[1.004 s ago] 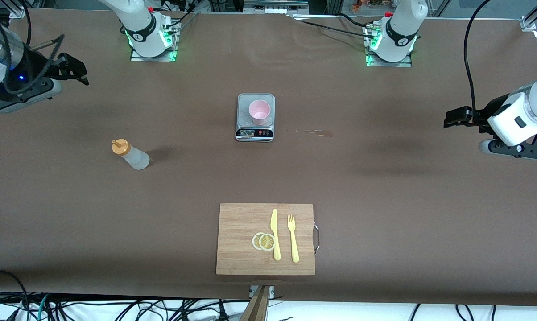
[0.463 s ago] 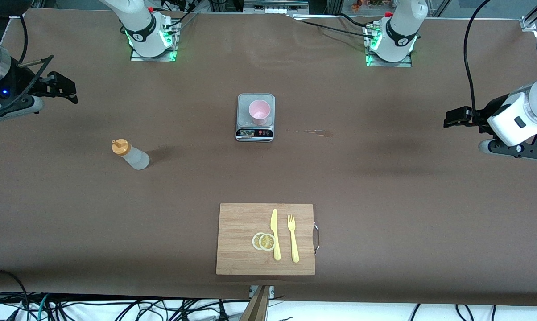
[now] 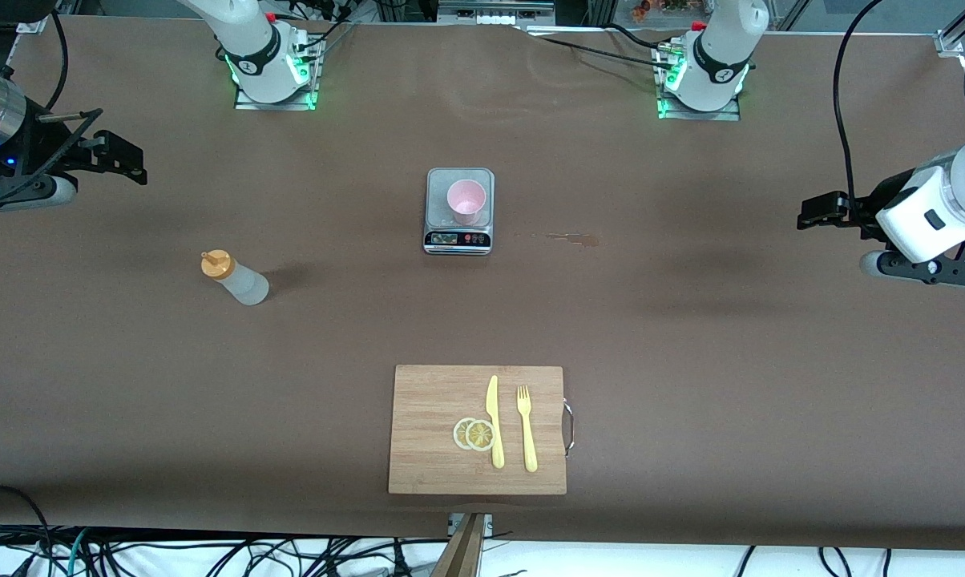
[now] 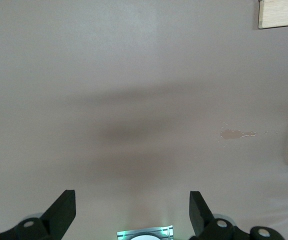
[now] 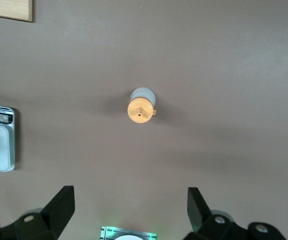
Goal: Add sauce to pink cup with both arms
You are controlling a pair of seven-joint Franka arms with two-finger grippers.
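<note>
The sauce bottle [image 3: 236, 279] stands upright on the brown table toward the right arm's end; its orange cap shows from above in the right wrist view [image 5: 142, 106]. The pink cup [image 3: 466, 201] stands on the grey scale [image 3: 438, 188] at the table's middle. My right gripper [image 3: 134, 160] hangs open and empty above the table near the right arm's end, well apart from the bottle; its jaws stand wide in the right wrist view [image 5: 129, 200]. My left gripper [image 3: 811, 212] waits open and empty above the left arm's end, its jaws wide in the left wrist view [image 4: 132, 200].
A wooden cutting board [image 3: 434, 417] with a yellow knife [image 3: 494, 421], a yellow fork [image 3: 526, 429] and lemon slices [image 3: 474, 433] lies nearer to the front camera than the scale. A small stain [image 3: 571, 237] marks the table beside the scale.
My right gripper has moved lower in the front view and shifted toward the right arm's end of the table. The left arm, the bottle and the cup have not moved.
</note>
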